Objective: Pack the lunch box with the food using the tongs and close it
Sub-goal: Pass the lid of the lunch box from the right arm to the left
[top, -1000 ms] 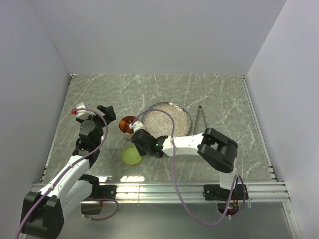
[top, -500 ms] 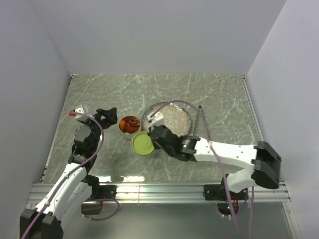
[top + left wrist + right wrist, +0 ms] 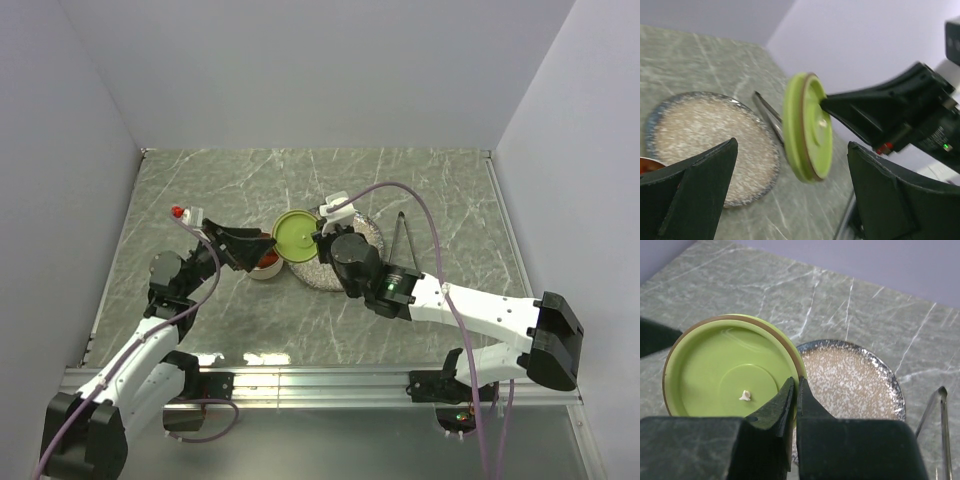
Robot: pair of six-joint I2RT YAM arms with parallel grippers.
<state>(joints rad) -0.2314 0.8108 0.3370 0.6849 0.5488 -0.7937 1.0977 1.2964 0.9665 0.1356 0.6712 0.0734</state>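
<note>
Top view: left gripper (image 3: 262, 250) has its jaws spread wide and holds nothing, just beside the open steel lunch box (image 3: 262, 270). Orange food (image 3: 268, 262) is inside. Right gripper (image 3: 318, 240) is pinched on the green lid (image 3: 295, 238), held tilted off the table, by the plate (image 3: 368, 238). Tongs (image 3: 400, 240) lie right of the plate.

Left wrist: lid (image 3: 807, 132) stands on edge between the spread fingers (image 3: 705, 185), apart from both.

Right wrist: jaws are clamped on the lid rim, with the plate behind.
</note>
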